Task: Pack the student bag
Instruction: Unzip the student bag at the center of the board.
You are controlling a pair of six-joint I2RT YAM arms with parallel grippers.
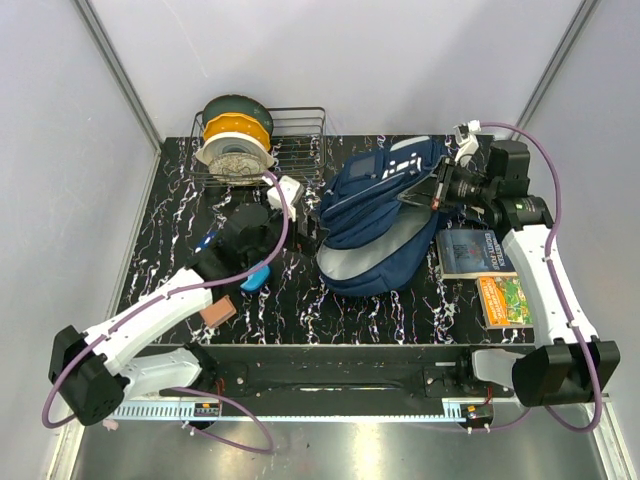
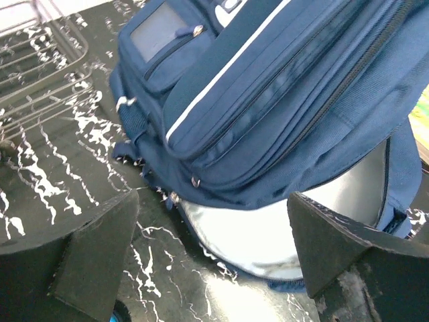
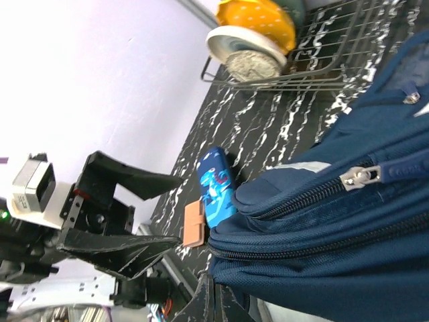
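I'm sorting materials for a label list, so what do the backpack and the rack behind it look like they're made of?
The student bag: navy woven fabric, likely nylon or polyester, matte; stitched seams and zips show, with smooth grey lining. The wire rack: thin metal wire, slightly shiny, open grid.

A robot test cell in a lab; plain white walls (image 1: 330, 60) enclose it. Two arms stand bolted to a black marbled table (image 1: 180, 215).

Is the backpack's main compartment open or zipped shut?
Open: the backpack gapes at its lower edge, grey lining showing inside.
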